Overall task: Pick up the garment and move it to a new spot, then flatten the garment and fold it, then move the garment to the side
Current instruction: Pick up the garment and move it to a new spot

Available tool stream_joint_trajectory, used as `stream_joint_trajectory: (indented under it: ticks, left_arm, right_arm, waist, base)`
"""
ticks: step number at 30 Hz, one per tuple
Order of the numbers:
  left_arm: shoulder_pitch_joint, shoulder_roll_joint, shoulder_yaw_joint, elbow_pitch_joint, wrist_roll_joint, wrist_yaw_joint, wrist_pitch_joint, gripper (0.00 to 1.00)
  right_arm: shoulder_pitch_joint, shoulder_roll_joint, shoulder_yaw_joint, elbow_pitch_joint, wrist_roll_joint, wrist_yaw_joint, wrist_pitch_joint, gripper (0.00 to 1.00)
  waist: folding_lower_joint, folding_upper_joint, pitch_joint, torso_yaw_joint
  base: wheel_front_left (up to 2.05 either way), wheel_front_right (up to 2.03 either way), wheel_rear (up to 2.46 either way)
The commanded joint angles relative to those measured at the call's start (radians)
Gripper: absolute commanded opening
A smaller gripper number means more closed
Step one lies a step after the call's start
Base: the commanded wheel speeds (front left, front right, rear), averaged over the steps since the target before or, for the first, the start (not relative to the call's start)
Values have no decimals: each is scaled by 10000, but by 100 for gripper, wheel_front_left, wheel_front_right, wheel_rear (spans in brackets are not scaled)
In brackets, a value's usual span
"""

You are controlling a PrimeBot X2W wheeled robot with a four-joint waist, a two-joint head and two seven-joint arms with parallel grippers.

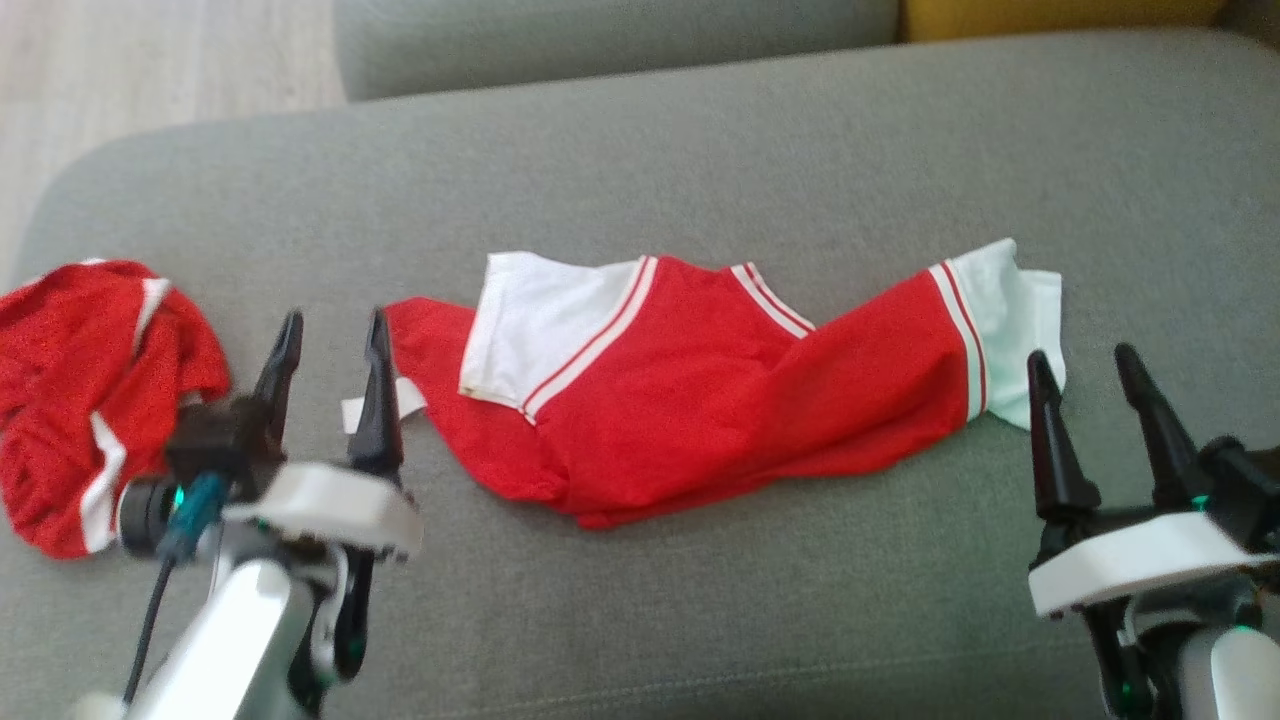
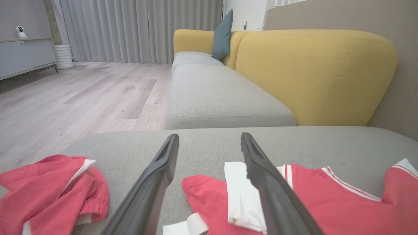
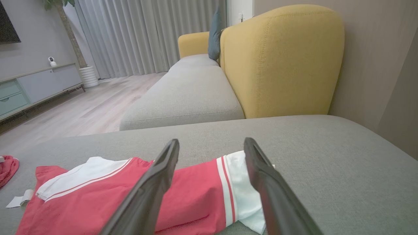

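A red garment (image 1: 700, 400) with white sleeves and striped trim lies in a rumpled strip across the middle of the grey cushion (image 1: 700, 160). My left gripper (image 1: 333, 332) stands open at the garment's left end, well above the cloth, with nothing between its fingers. At the garment's right end, near the white sleeve (image 1: 1010, 320), my right gripper (image 1: 1085, 362) is open too and holds nothing. The left wrist view has the garment (image 2: 326, 209) under and right of the fingers. In the right wrist view the garment (image 3: 98, 202) spreads to the left below the fingers.
A second red and white piece of clothing (image 1: 85, 390) lies crumpled at the cushion's left edge. Beyond the cushion are another grey seat (image 2: 212, 94), a yellow backrest (image 2: 313, 75) and wooden floor (image 2: 72, 94).
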Motion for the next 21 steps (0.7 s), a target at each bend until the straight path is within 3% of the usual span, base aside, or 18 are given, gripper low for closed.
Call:
stream_joint_trajectory:
  ticks: [1,9,21]
  left_arm:
    - [-121,377,540,-413,142,-75,-119,100]
    - [1159,602,976,-878,49,-587,-119,100]
    - [1965,887,899,-1452,106,-443,91,100]
  right_arm:
    - [-67,-66,185,-344,-106,42,89,100]
    - [437,-100,265,-258,-173,42,271,100]
    - [872,-83,297,-339,-133,42,402,100]
  waist:
    - [1,0,-310,207]
    - [1,0,-911,236]
    - [1,0,-1223,169]
  base:
    - [0,0,0]
    - [0,0,0]
    - [0,0,0]
